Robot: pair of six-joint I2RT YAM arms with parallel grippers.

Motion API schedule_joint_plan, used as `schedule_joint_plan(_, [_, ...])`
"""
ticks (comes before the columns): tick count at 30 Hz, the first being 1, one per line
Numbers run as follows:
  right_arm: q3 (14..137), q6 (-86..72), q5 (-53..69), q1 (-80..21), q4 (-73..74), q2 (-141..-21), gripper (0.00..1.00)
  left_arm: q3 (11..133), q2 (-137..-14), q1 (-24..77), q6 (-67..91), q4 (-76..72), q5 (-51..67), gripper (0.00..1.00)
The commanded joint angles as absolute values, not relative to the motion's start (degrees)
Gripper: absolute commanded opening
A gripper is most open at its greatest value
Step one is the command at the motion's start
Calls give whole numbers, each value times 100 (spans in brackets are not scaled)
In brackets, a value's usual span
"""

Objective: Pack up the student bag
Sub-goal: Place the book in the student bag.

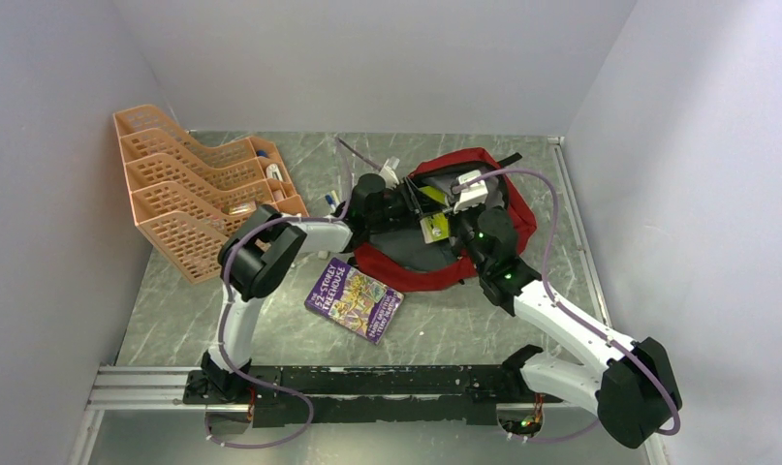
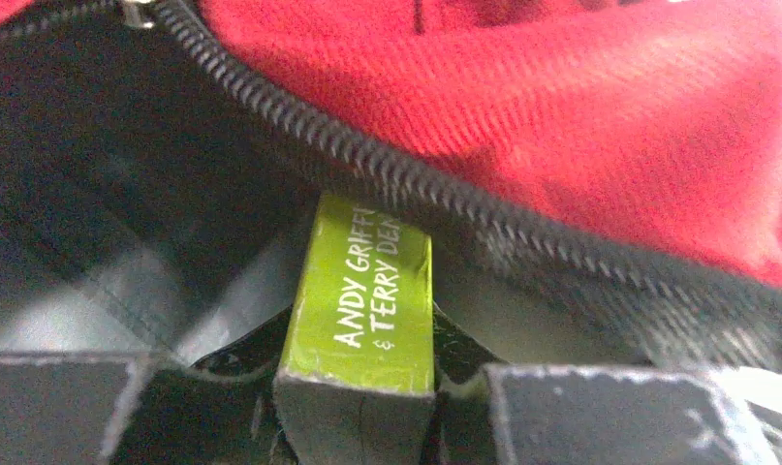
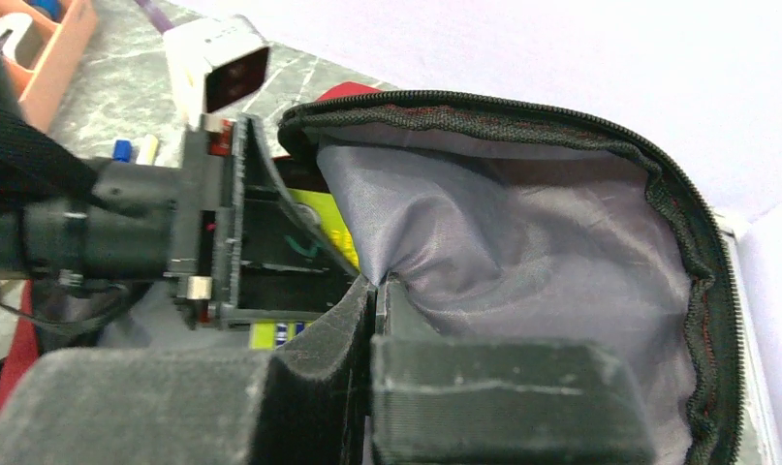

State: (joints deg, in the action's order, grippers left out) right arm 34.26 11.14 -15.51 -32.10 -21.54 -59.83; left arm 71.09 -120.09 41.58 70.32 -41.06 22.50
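The big soft red fabric backpack [image 1: 518,215] sat on the far side of the grey marbled tabletop [image 1: 445,329], right of centre, mouth gaping. The right pincer [image 3: 372,320] was pressed together on a fold of its grey lining [image 3: 522,242]. The left pincer [image 2: 356,387] was pinching a green-spined book [image 2: 367,281] just under the black zipper [image 2: 387,165]. Floppy thing, I reckon: light and slumps anywhere, so grab the firmer zipper edge, not the slick lining.
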Motion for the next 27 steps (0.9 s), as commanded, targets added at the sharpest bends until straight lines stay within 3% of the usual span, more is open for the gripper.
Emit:
schedule_joint_plan(1, [3526,766,-1128,-3226,-2540,-5908,0,7714,-12232,4328,7296,-5100,1830,5])
schedule_joint_plan(7, [3736,253,-888,-3234,-2328,-5993,0,8273,-12905,4431,7644,-5490,1321,5])
schedule_joint_plan(15, [3840,-173,-802,-3237,-2063,-6002,0,9204,-13708,4612,7400,-4952,1176,5])
schedule_joint_plan(24, [3710,-100,-1660,-3236,-1973,-6067,5,9325,-13851,4642,7280,-4595,1674,59])
schedule_joint_plan(25, [3697,-64,-1797,-3237,-1957,-6081,5,9243,-13782,4640,7239,-4579,1704,83])
schedule_joint_plan(27, [3675,31,-1994,-3235,-1938,-6098,5,9127,-13630,4626,7139,-4442,1806,96])
